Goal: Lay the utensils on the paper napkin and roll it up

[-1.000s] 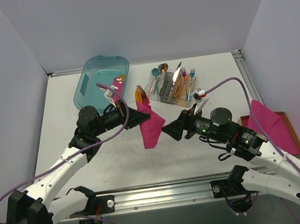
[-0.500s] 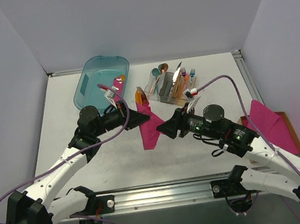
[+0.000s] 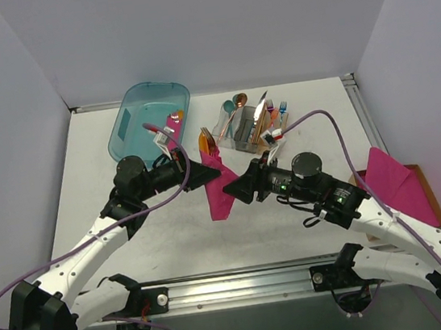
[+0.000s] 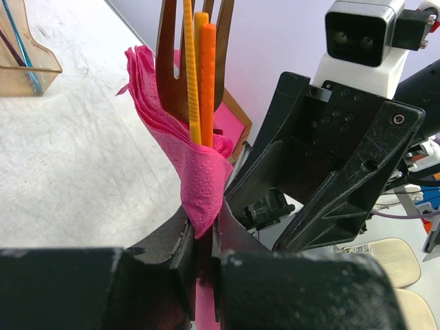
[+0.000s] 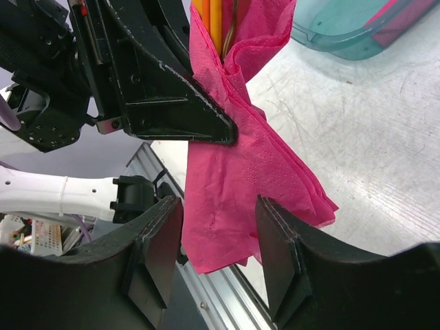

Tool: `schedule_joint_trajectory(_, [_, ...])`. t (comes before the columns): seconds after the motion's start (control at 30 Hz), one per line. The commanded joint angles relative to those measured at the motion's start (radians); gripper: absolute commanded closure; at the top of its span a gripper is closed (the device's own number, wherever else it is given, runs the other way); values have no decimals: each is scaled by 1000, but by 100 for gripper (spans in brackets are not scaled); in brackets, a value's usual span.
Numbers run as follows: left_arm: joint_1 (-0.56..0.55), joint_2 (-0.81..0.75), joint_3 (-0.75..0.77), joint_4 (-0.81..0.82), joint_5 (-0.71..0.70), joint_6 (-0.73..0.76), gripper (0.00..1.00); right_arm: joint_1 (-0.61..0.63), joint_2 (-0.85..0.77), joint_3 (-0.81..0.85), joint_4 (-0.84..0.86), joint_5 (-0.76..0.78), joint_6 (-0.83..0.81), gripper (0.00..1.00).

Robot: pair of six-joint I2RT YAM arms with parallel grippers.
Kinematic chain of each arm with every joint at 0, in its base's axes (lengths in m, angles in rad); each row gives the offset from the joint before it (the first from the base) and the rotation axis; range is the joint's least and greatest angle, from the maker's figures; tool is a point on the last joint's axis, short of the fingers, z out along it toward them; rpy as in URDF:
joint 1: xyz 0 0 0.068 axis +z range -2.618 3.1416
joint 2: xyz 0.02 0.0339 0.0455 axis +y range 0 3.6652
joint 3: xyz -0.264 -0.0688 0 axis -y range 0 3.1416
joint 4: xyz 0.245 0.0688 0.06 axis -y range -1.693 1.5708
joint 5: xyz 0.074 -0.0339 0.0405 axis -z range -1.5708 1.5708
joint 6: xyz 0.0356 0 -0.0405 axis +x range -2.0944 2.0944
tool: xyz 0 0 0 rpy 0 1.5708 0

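My left gripper point(image 3: 212, 174) is shut on the magenta-pink paper napkin point(image 3: 221, 185), wrapped round copper-orange utensils point(image 3: 206, 142), and holds the bundle above the table. In the left wrist view the jaws pinch the napkin point(image 4: 199, 179) and the utensils point(image 4: 199, 75) stick out of its top. My right gripper point(image 3: 236, 191) is open just right of the hanging napkin. In the right wrist view its fingers point(image 5: 161, 254) stand on either side of the napkin's loose lower part point(image 5: 240, 206), not closed on it. The utensil tips point(image 5: 214, 20) show at the top.
A teal plastic bin point(image 3: 148, 119) lies at the back left. A clear holder with teal-blue, iridescent and copper cutlery point(image 3: 251, 120) stands at the back centre. A tray with a stack of pink napkins point(image 3: 398, 182) sits at the right edge.
My right gripper has moved left toward the hanging napkin, now with its open fingers around the napkin's lower part. My left gripper has held still with the bundle.
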Motion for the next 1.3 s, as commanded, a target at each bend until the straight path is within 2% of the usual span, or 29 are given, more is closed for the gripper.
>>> schedule_joint_trajectory(0.0, [2, 1, 16, 89, 26, -21, 98, 5, 6, -10, 69, -18, 0, 53])
schedule_joint_trajectory(0.57, [-20, -4, -8, 187, 78, -102, 98, 5, 37, -22, 127, -45, 9, 52])
schedule_joint_trajectory(1.27, [-55, 18, 0, 228, 50, -116, 98, 5, 69, -76, 314, -195, 87, 62])
